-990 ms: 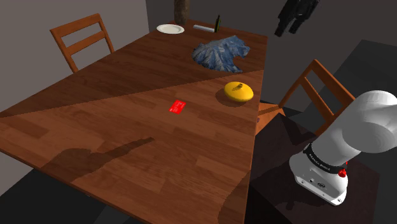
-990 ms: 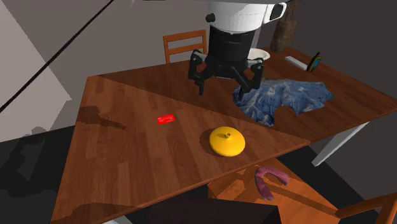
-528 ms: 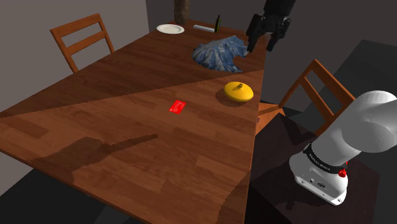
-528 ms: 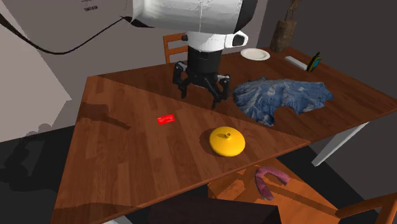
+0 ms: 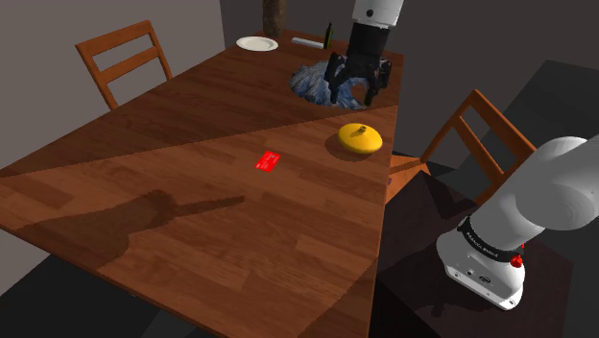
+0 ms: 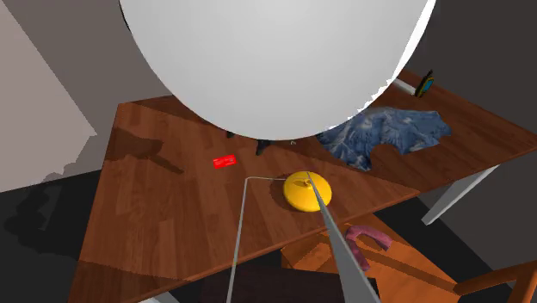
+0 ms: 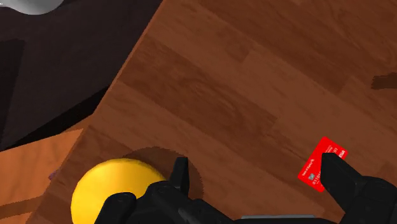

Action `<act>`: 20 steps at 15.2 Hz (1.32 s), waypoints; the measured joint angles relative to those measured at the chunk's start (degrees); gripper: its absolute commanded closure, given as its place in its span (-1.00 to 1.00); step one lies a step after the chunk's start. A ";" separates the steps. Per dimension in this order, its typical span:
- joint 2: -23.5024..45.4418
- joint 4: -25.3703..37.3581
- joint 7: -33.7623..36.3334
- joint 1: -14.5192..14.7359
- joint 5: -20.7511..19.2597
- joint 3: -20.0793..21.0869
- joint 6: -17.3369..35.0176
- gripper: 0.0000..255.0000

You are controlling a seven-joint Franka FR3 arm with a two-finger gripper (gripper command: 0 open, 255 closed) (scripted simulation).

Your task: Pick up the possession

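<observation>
A small red card [image 5: 269,160] lies flat on the wooden table [image 5: 144,192], near its middle; it is also in the second exterior view [image 6: 225,161]. My black gripper [image 5: 352,94] hangs open above the table, high over the bare wood between a yellow domed object and the card. In the wrist view the gripper [image 7: 254,168] is open and holds nothing. The red card [image 7: 313,168] lies on the wood below, partly behind one fingertip [image 7: 334,167]. The yellow domed object [image 7: 108,191] sits by the other finger.
The yellow domed object [image 5: 360,138] sits near the table edge, between cloth and stand. A white plate [image 5: 257,43] and small items stand at the far end. Wooden chairs [image 5: 120,56] [image 5: 475,134] flank the table. The arm's white body [image 6: 275,60] blocks the second exterior view's top.
The arm has swung down from high at the shoulder view's upper right to high above the bare wood between the yellow object and the card. In the second exterior view it came towards the camera. The card has not moved.
</observation>
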 measured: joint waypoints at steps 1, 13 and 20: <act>1.67 0.08 1.67 0.12 0.87 0.58 1.10 -1.00; 27.57 11.59 19.07 1.63 8.66 4.04 11.16 -1.00; 43.29 22.08 27.54 3.54 13.10 4.40 15.30 -1.00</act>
